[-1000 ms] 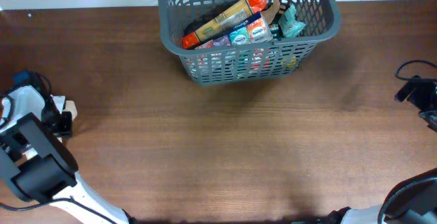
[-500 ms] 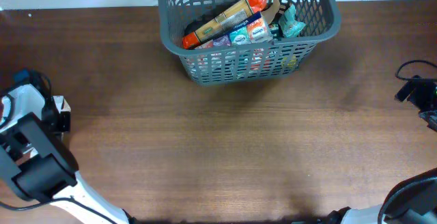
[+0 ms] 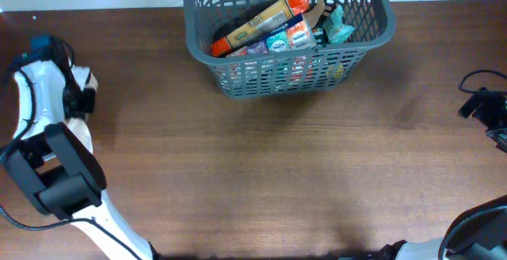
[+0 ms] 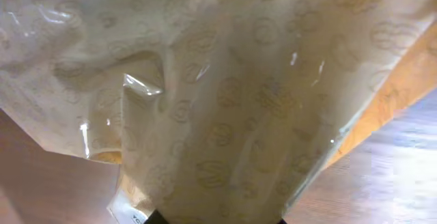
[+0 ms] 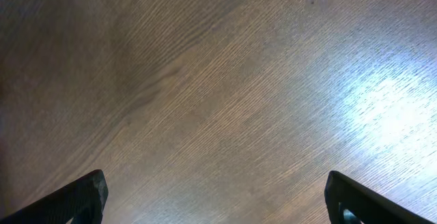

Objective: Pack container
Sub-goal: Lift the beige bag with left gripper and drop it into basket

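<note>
Dark grey lattice container (image 3: 238,82) sits far centre on the brown tabletop (image 3: 277,165), w/ several snack packets (image 3: 273,26) inside. Left claw (image 3: 78,95), at far left, pinches a see-through beige packet (image 4: 225,94). Right claw (image 5: 215,177), at right edge, has its 2 fingers spread wide over bare wood.

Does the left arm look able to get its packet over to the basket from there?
Likely yes: only bare table lies between the left end effector, shut on the packet, and the basket with its open top.
</note>
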Robot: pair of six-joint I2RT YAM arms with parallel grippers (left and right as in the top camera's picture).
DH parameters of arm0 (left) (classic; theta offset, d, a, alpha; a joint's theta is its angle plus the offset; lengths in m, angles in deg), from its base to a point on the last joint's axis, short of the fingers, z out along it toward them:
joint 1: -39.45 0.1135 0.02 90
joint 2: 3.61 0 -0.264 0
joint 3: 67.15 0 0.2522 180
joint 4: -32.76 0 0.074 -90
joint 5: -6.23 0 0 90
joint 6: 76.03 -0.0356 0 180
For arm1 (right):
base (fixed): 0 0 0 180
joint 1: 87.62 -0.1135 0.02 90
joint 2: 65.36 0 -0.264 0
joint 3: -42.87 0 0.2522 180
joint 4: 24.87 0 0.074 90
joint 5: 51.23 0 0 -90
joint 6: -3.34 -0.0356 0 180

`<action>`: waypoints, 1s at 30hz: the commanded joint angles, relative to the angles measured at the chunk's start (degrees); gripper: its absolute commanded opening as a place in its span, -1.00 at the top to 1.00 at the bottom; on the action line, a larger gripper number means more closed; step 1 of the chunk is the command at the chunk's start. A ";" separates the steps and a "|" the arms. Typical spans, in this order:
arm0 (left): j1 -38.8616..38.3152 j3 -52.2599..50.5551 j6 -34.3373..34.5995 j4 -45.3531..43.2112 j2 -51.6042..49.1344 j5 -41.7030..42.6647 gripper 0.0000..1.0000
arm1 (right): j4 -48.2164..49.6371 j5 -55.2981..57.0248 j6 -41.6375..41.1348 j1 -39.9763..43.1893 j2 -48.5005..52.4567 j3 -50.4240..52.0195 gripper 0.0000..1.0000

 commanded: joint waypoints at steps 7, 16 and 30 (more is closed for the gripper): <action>-0.48 1.86 0.96 1.33 0.24 3.21 0.97 | -0.04 -0.09 -0.48 0.11 0.11 0.28 -0.98; -4.63 12.50 1.18 5.55 0.35 5.44 0.96 | -0.04 -0.09 -0.48 0.11 0.11 0.28 -0.98; -19.17 42.91 -5.81 8.61 0.35 4.33 0.96 | -0.04 -0.09 -0.48 0.11 0.11 0.28 -0.98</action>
